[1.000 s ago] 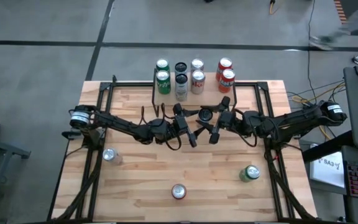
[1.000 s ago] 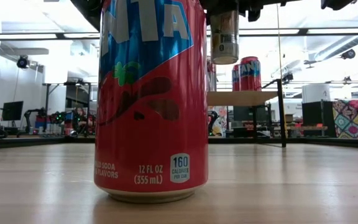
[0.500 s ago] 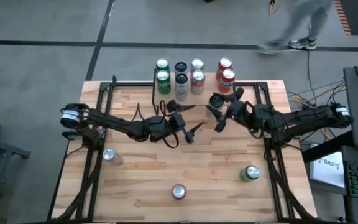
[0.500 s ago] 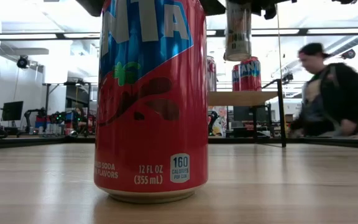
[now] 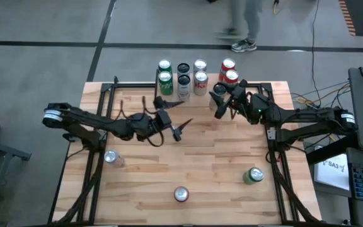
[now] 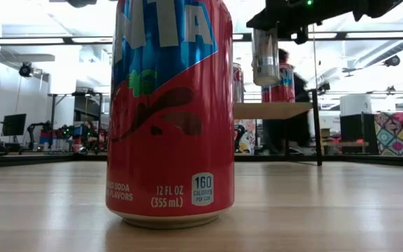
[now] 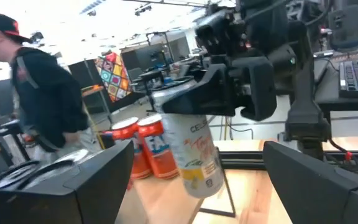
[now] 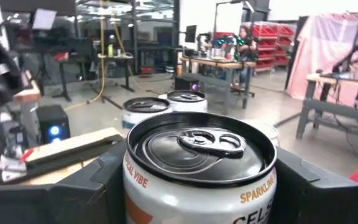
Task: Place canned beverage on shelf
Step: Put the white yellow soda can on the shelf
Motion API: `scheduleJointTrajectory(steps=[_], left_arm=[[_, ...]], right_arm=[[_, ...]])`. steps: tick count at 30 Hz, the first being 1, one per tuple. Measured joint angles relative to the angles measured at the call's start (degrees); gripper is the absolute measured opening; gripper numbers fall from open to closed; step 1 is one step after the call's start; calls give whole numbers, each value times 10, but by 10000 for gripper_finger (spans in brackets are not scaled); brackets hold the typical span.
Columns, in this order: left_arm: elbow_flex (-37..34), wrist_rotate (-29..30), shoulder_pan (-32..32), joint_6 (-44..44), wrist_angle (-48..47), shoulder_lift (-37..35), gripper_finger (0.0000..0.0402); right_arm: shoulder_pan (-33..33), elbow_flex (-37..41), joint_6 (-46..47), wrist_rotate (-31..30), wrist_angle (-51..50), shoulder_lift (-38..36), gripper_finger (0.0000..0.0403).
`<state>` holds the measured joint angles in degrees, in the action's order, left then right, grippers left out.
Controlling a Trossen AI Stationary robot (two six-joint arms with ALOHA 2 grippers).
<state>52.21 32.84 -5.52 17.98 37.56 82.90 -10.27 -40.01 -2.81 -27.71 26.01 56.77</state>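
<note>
Eight cans on shelf point(image 5: 169, 94); three cans on table point(image 5: 213, 170); one held can point(image 5: 220, 106).

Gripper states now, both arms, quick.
Left gripper: open, empty, over the table.
Right gripper: shut on the white can, carried near the shelf.

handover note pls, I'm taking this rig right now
Right claw: shut on a white can, held in the air beside the shelf, near the red cans.
Left claw: open, empty, over mid-table.
Done: eight cans stand on the shelf in the high view.
Left: set the held can down, then the three loose cans on the table, silver, red and green.
</note>
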Motion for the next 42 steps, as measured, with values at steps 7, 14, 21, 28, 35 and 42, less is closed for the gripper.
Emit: scheduleJointTrajectory(steps=[7, 14, 21, 28, 35, 42], left_arm=[[-57, 26, 0, -5, 1, -85, 333], [-92, 27, 0, -5, 14, -150, 331], [-116, 28, 0, -5, 20, -184, 331], [-123, 28, 0, -5, 28, -189, 331], [-123, 28, 0, -7, 27, -183, 331], [-118, 28, 0, -8, 28, -174, 331]], right_arm=[[-30, 0, 28, 1, 23, 26, 239], [-44, 0, 22, -16, 40, 62, 239], [-47, 0, 11, -23, 75, 94, 239], [-52, 0, -8, -26, 78, 97, 239], [-53, 0, -18, -44, 73, 97, 239], [-57, 0, -10, -44, 73, 98, 239]])
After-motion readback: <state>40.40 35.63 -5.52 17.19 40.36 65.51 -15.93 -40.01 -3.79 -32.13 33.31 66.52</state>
